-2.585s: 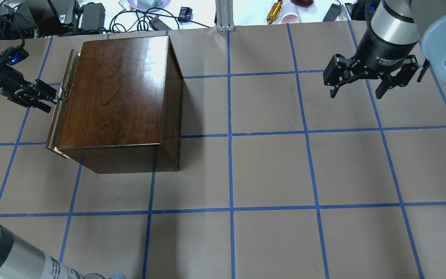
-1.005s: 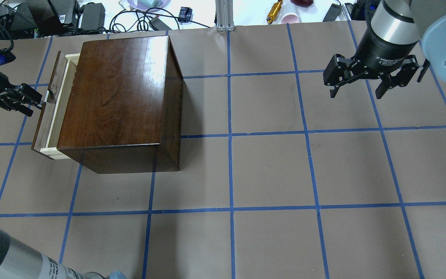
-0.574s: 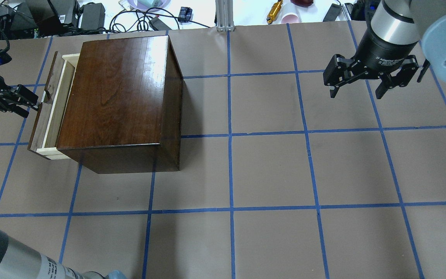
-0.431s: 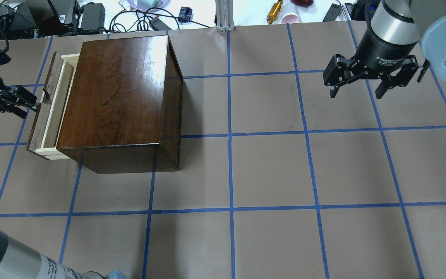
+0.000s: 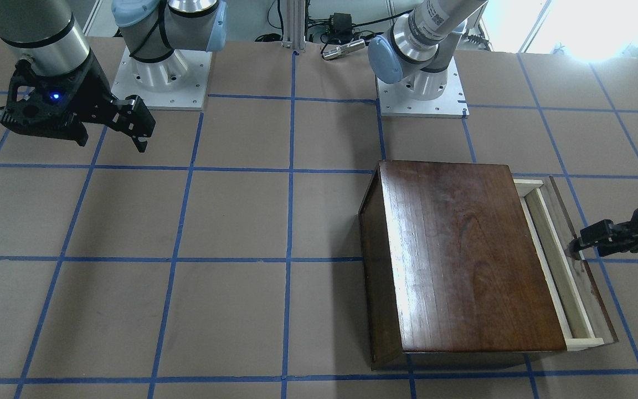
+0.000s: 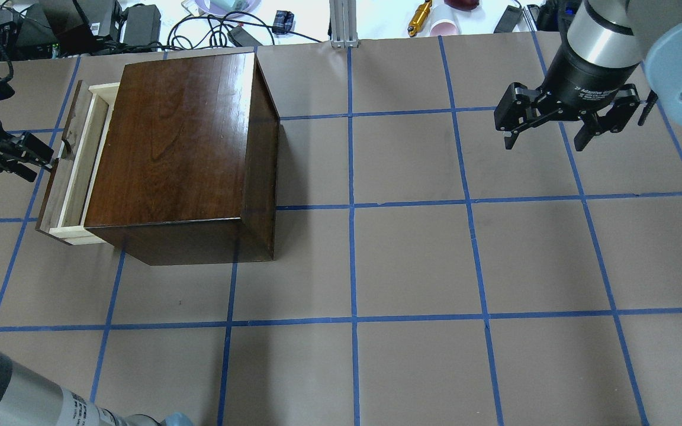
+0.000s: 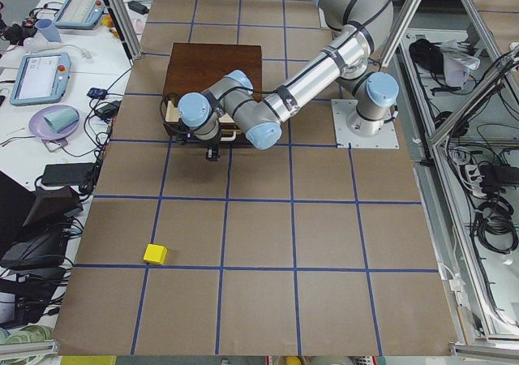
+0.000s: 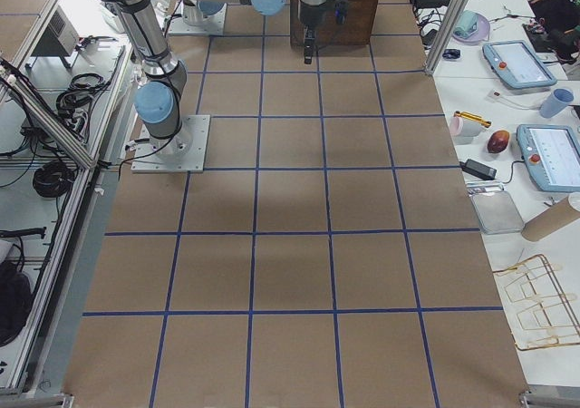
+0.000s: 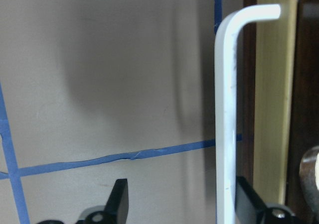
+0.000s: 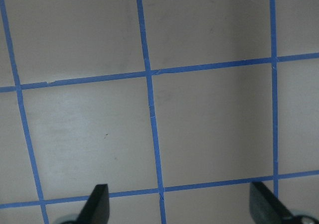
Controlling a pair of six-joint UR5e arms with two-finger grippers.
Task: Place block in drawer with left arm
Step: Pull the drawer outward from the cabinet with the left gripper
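Observation:
The drawer stands partly out of the dark-brown box toward the left, its pale wood tray showing bare; it also shows as drawer. My left gripper sits at the drawer's front panel, open. In the left wrist view its fingers stand apart with the white handle between them, close against the right-hand finger. The yellow block lies on the table far from the box, seen only in the exterior left view. My right gripper hangs open over bare table at the far right.
Cables and power bricks crowd the table's far edge, beside an aluminium post. Side benches hold tablets and cups. Blue tape lines grid the brown table.
The drawer has slid further out to the left, and my left gripper has moved left with its handle. The box shifted slightly. The right arm has not moved.

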